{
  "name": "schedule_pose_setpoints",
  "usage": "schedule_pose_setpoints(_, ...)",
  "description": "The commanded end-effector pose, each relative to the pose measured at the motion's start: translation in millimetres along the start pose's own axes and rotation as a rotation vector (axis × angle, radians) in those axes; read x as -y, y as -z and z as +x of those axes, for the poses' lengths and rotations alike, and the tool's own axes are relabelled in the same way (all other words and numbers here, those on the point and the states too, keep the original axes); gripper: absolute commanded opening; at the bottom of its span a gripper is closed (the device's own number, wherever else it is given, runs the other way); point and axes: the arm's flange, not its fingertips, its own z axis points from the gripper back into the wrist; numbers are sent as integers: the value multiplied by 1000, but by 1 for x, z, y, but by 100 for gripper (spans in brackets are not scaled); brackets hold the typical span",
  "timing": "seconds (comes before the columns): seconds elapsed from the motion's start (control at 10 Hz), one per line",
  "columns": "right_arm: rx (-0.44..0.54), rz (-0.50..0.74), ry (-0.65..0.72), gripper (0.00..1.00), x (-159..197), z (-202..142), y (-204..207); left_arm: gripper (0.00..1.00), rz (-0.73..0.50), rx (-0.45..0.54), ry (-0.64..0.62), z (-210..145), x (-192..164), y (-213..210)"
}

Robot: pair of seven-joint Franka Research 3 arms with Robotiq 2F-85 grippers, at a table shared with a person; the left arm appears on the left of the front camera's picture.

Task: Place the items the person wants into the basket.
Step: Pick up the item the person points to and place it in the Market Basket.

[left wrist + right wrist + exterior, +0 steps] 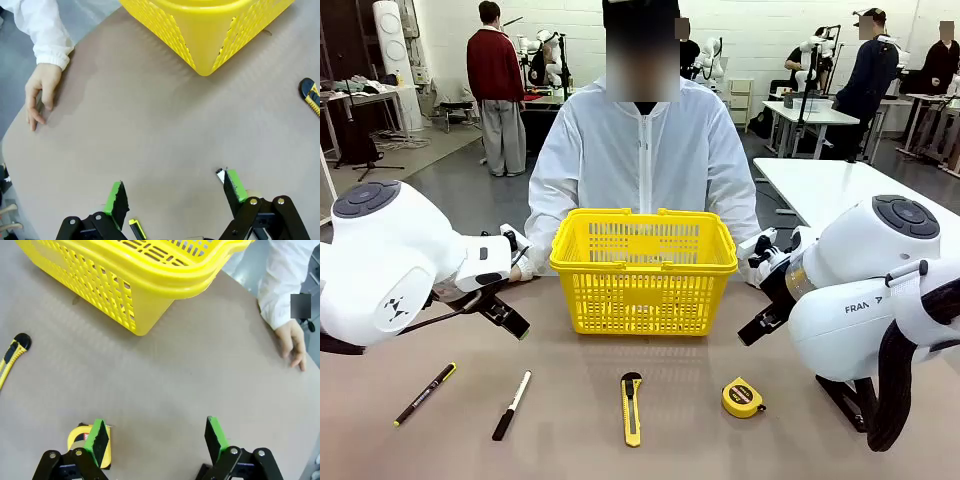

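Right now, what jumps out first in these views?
The yellow basket stands in the middle of the table, right before the person in white. Nearer the robot lie four tools in a row: pen, marker, knife, tape measure. The left gripper and right gripper hang open above the table.

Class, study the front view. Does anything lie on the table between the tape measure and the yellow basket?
Nothing visible does. Bare table separates the tape measure from the near wall of the basket. The utility knife lies farther left, clear of that path. The right gripper hangs open close by it.
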Motion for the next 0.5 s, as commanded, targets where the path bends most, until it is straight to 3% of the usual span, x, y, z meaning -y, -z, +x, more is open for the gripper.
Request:
schedule_pose_setpoints(0.0,0,0,0,100,0,0,0,100,0,0,0,0,0,0)
schedule_pose_setpoints(0.4,0,0,0,100,0,0,0,100,0,0,0,0,0,0)
